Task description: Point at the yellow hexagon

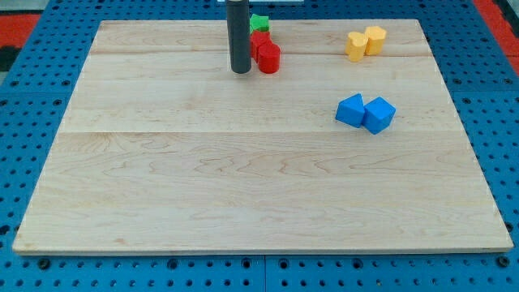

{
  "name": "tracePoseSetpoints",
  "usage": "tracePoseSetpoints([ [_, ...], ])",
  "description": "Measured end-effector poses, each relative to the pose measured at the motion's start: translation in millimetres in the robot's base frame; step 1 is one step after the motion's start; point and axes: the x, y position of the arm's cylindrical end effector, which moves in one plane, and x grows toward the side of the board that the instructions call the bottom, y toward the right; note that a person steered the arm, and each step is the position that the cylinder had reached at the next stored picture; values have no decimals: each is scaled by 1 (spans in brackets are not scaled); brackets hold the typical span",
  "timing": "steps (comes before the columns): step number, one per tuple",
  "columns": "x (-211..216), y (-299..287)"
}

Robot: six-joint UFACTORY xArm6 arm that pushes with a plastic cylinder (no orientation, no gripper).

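Two yellow blocks sit touching near the view's top right: a heart-shaped one (356, 45) on the left and a yellow hexagon (375, 39) on the right. My tip (241, 71) rests on the board near the top centre, far to the left of the yellow blocks. It stands just left of a red block (268, 57), touching or nearly touching it.
A second red block (259, 40) and a green block (259, 23) sit behind the first red one, partly hidden by the rod. Two blue blocks (351, 109) (379, 114) touch at the right middle. The wooden board (243, 178) lies on a blue pegboard.
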Motion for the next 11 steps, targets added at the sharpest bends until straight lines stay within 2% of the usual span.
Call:
tracePoseSetpoints([
  [3, 33, 52],
  [5, 23, 108],
  [7, 21, 128],
  [8, 15, 174],
  [9, -8, 304],
  [10, -74, 351],
  [11, -110, 337],
])
